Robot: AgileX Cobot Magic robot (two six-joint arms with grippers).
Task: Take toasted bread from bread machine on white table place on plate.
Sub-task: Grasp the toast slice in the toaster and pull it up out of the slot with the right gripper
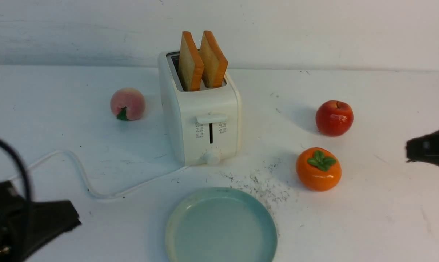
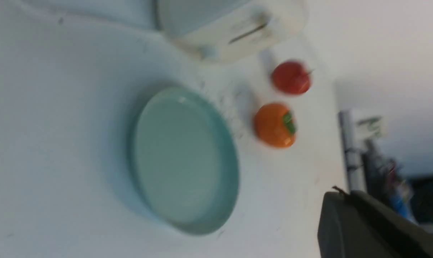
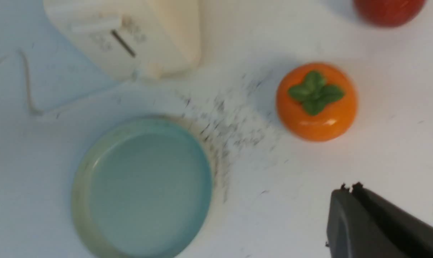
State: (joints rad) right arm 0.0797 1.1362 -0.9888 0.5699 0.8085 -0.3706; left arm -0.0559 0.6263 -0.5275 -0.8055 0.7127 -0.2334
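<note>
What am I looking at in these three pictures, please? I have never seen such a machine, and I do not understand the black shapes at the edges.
This is a robot with two arms. The front view looks forward from between them; the black shapes are its left end effector and right end effector. The other two pictures come from cameras on each wrist. Both end effectors look closed and hold nothing. On the white table stands a toaster with two toast slices upright in its slots. Before it lies an empty blue-green plate. A peach sits to its left, a red apple and an orange persimmon to its right.
</note>
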